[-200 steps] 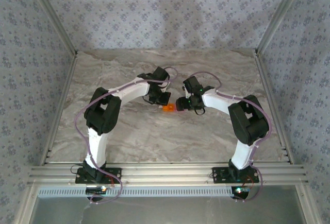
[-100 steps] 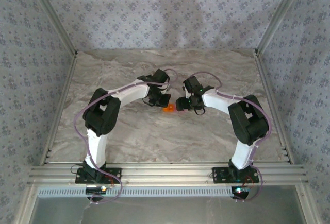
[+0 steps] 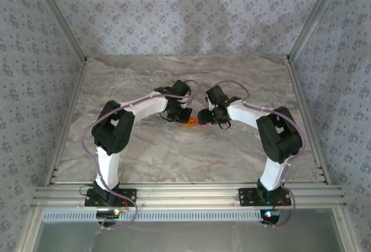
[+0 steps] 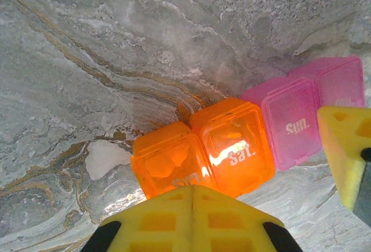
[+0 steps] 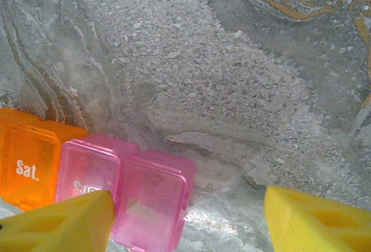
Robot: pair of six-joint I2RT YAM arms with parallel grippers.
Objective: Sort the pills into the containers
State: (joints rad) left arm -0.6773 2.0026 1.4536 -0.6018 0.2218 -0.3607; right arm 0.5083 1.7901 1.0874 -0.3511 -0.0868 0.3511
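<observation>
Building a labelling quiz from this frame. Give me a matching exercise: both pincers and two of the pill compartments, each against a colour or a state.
Things:
1. left pincer
2. right pincer
3. translucent plastic pill compartment lettered "Sat."
4. translucent plastic pill compartment lettered "Sun."

Colour or state:
A. pink
B. open, its foam pads well apart
C. orange
D. shut, its foam pads pressed together

Pairs: 1-D, 2-B, 3-C, 4-A.
</observation>
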